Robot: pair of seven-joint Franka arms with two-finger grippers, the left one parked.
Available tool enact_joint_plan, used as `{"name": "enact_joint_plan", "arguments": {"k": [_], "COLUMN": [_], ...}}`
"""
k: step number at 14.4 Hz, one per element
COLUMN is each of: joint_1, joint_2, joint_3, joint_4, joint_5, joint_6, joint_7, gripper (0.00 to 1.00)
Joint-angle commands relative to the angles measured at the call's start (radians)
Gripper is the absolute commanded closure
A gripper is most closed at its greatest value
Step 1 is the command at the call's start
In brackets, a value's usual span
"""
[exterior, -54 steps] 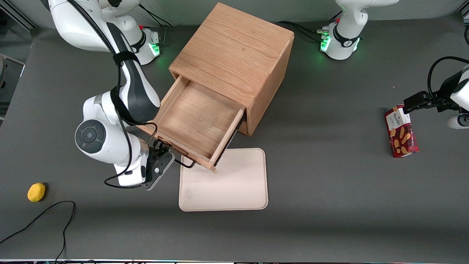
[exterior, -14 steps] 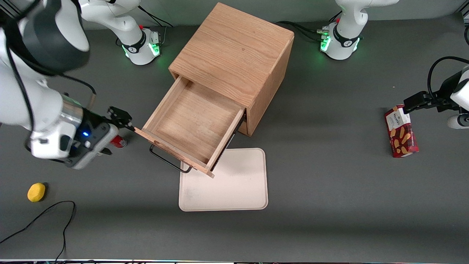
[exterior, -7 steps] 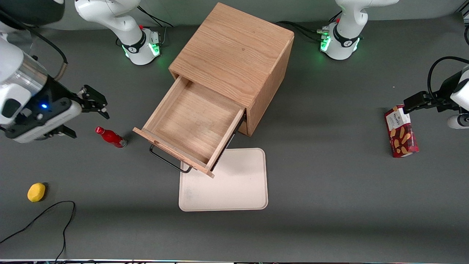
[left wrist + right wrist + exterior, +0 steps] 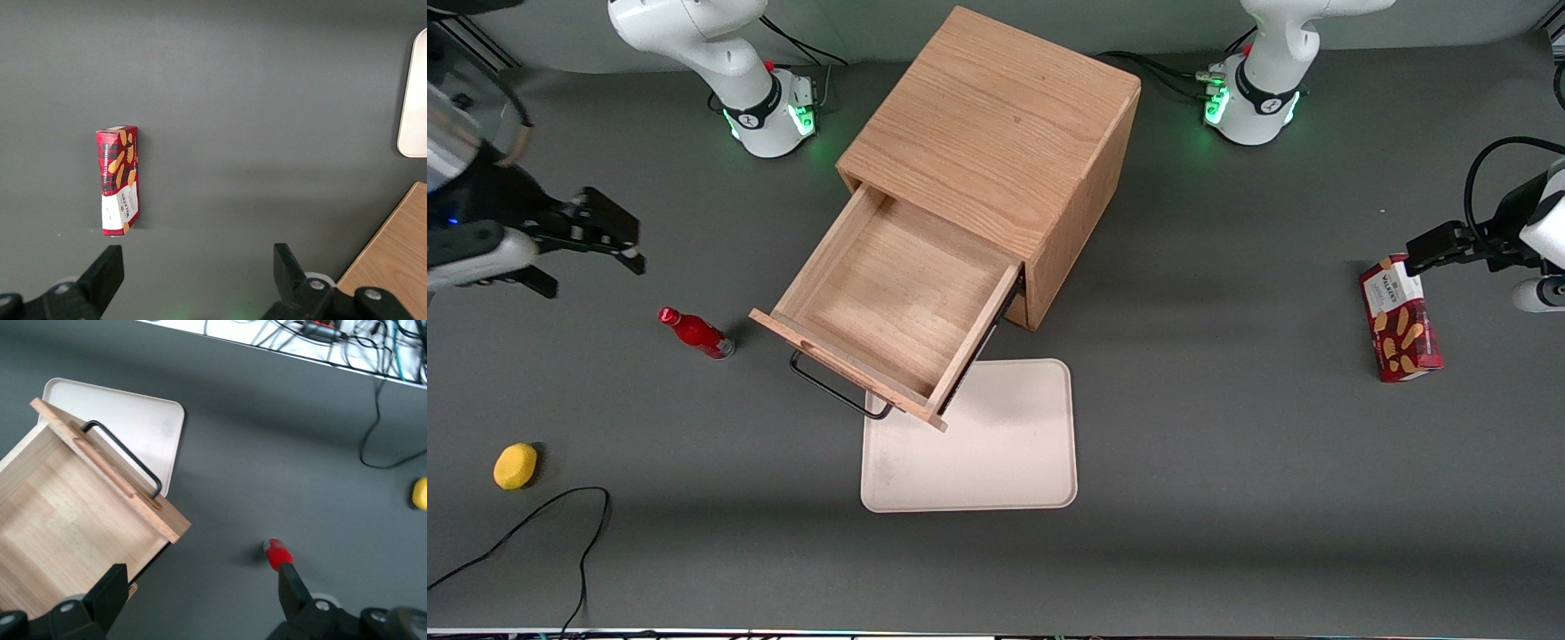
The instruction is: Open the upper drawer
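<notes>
Front view. Cabinet (image 4: 1009, 133): cube-shaped light-oak unit, the landmark for all entries below, standing on the dark grey table (image 4: 1227, 498). Upper drawer (image 4: 894, 298): pulled well out of the cabinet's front, inside bare, its black wire handle (image 4: 838, 395) on the front panel, which overhangs a corner of the tray. Tray (image 4: 978, 444): cream, rectangular, flat on the table in front of the cabinet, nearer the front camera. Red bottle (image 4: 695, 333): small, beside the open drawer toward the working arm's end of the table. Gripper (image 4: 587, 258): raised above the table, well apart from the cabinet toward the working arm's end, fingers spread wide and holding nothing. Yellow ball-like object (image 4: 515, 466): farther toward that end, nearer the front camera than the bottle, with a black cable (image 4: 534, 524) curving close by. Biscuit box (image 4: 1399, 331): red, lying flat, well apart from the cabinet toward the parked arm's end.

Left wrist view. Biscuit box (image 4: 118, 180): lying on the grey table. Tray (image 4: 413, 93): one rounded edge showing. Cabinet (image 4: 393, 260): one oak corner showing.

Right wrist view. Upper drawer (image 4: 73, 520): open, seen from above, handle (image 4: 123, 457) standing off its front panel. Tray (image 4: 133, 420): partly under the drawer's front. Red bottle (image 4: 277, 553): on the table near the drawer's corner, next to one dark fingertip (image 4: 293, 583). Gripper (image 4: 200, 590): fingers set wide apart, nothing between them. Yellow object (image 4: 419, 493): at the frame's edge, well apart from the drawer.
</notes>
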Motion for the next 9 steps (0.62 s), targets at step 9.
{"name": "enact_joint_plan", "arguments": {"k": [9], "joint_1": [-0.2], "joint_2": [-0.168], "joint_3": [0.051], "joint_4": [-0.217], "joint_5": [-0.019], "joint_6": [0.04], "joint_7": [0.03], "gripper": [0.0]}}
